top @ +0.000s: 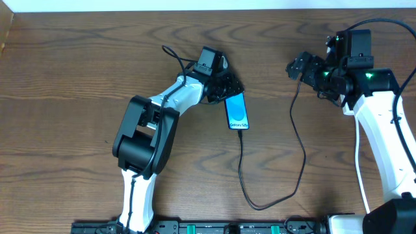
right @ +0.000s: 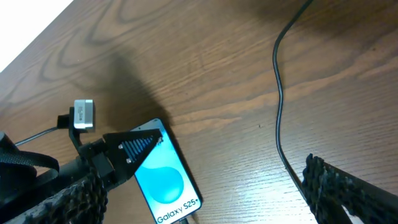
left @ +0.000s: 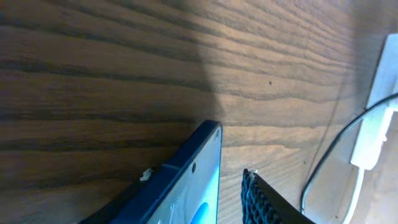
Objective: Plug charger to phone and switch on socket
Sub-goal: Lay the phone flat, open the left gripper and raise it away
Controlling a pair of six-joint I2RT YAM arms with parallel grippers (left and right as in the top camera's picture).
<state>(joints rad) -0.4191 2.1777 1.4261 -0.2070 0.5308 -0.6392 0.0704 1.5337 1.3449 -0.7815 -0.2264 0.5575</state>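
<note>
The phone lies flat mid-table with its blue "Galaxy S25" screen up, and it also shows in the right wrist view. The black charger cable runs from the phone's near end, loops toward the front and passes back beneath my right gripper. My left gripper sits around the phone's far end; in the left wrist view a gap shows between the phone and one finger. My right gripper is open and empty. The white power strip and white adapter show in the left wrist view, the strip also partly in the overhead view.
The table's far edge runs along the top of the overhead view. A small silver connector on a black lead hangs by the left wrist. The right arm stands along the right side and covers most of the power strip in the overhead view.
</note>
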